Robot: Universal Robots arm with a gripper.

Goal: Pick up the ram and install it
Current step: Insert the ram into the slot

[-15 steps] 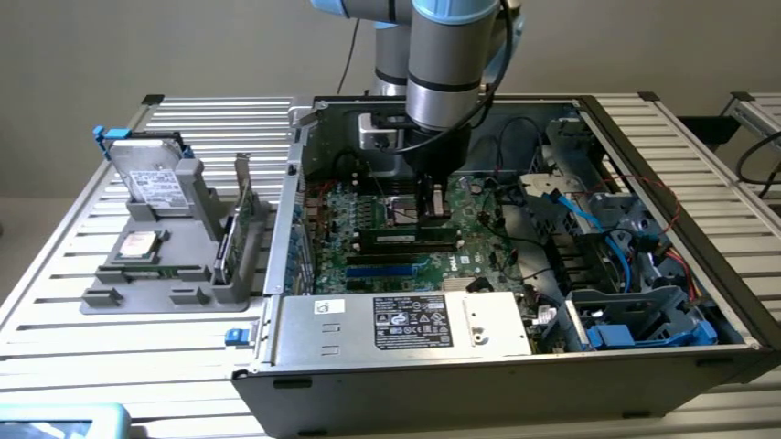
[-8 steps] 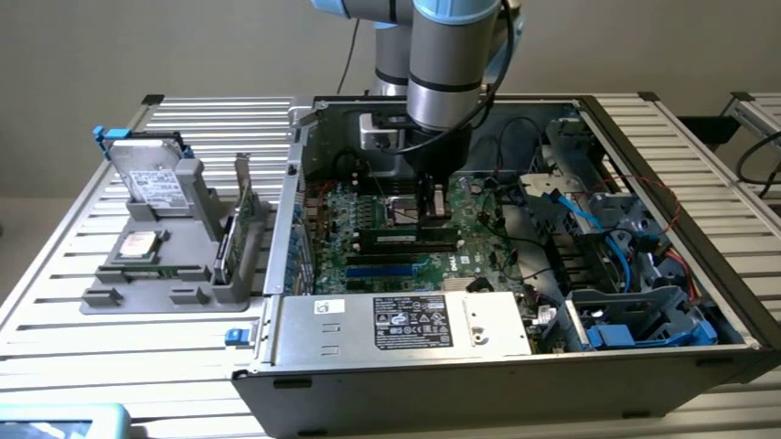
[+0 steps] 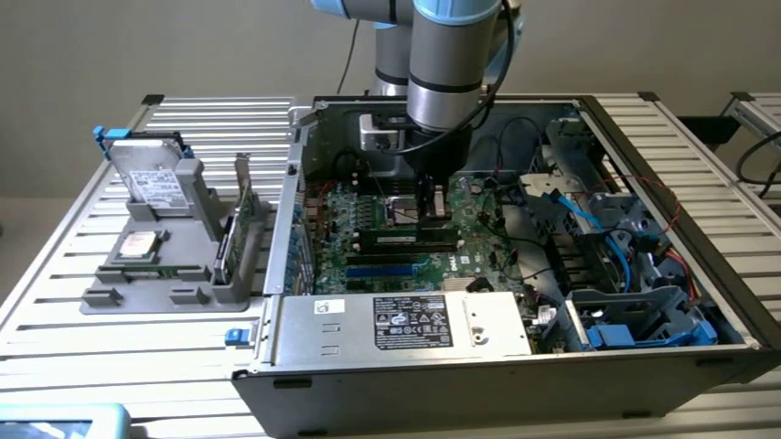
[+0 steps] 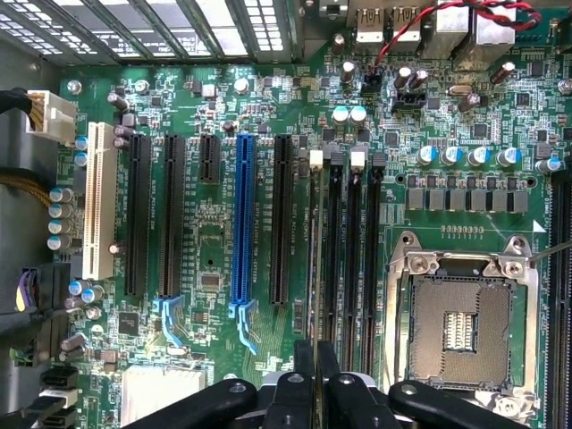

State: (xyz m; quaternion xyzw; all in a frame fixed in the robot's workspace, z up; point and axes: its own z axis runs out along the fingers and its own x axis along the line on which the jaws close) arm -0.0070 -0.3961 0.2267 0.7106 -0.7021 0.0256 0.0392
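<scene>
The ram (image 3: 409,240) is a long thin stick standing on edge, low over the motherboard (image 3: 366,219) inside the open computer case. My gripper (image 3: 430,216) comes straight down onto its top edge. In the wrist view the ram (image 4: 315,259) shows edge-on as a narrow strip lying along the first memory slot, beside several empty black memory slots (image 4: 353,259). The gripper (image 4: 315,357) has its two black fingers (image 4: 304,384) shut on that strip. Whether the ram is seated in the slot or just above it, I cannot tell.
Next to the memory slots lies the open CPU socket (image 4: 460,326); a blue expansion slot (image 4: 241,223) and black ones lie on the other side. A power supply (image 3: 409,322) and cables (image 3: 586,219) crowd the case. At the exterior view's left, a grey holder (image 3: 171,274) carries a hard drive (image 3: 153,178) and a green card (image 3: 241,215).
</scene>
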